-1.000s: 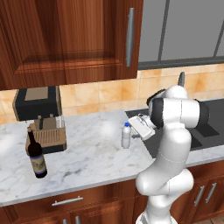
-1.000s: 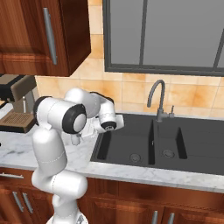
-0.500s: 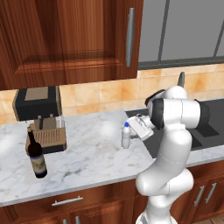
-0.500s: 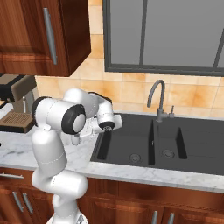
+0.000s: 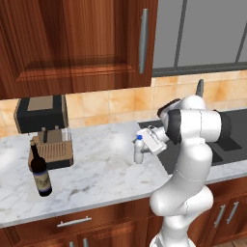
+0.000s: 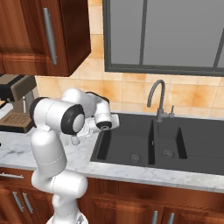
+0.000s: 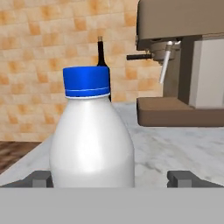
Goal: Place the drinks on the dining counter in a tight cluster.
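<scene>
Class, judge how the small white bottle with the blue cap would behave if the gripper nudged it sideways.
The white bottle stands upright and looks taller than wide, so it may tip. Its smooth round body would probably slide on the marble counter, then roll if toppled.

You have a small white bottle with a blue cap standing upright on the marble counter, close to the dark sink's left edge. In the hand view that white bottle sits large and centred, its round shoulders sloping up to the ridged blue cap. Your dark wine bottle stands upright well apart from it, near the counter's front edge at the far left, with a pale label low on its body. In the hand view the wine bottle's thin neck rises just behind the blue cap.
</scene>
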You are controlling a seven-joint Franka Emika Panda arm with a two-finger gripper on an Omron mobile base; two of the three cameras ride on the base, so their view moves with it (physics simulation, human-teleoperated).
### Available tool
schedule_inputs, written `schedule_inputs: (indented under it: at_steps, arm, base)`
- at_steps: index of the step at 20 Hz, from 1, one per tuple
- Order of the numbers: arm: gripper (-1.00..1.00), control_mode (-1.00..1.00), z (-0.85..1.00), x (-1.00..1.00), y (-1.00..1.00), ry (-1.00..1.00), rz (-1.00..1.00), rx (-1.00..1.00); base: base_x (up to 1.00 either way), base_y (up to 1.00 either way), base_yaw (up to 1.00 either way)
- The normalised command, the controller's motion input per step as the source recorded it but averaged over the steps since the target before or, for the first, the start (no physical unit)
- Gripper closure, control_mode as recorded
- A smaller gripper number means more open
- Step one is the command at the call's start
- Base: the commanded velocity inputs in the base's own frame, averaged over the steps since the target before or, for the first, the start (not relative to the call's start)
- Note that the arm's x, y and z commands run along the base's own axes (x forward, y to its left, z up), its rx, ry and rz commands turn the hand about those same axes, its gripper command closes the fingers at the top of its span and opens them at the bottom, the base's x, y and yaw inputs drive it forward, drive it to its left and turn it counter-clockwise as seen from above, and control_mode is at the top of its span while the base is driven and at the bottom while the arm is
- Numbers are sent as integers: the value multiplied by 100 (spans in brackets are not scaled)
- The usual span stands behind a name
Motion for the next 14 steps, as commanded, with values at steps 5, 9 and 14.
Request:
schedule_inputs:
  at_steps: [5, 9, 14]
  arm:
    - [-100, -100, 0, 0, 15, 0, 0, 1]
    - [-100, -100, 0, 0, 14, 0, 0, 0]
    - [100, -100, 4, -4, 3, 0, 0, 1]
  base:
    - [0, 0, 0]
    - [0, 0, 0]
    - [0, 0, 0]
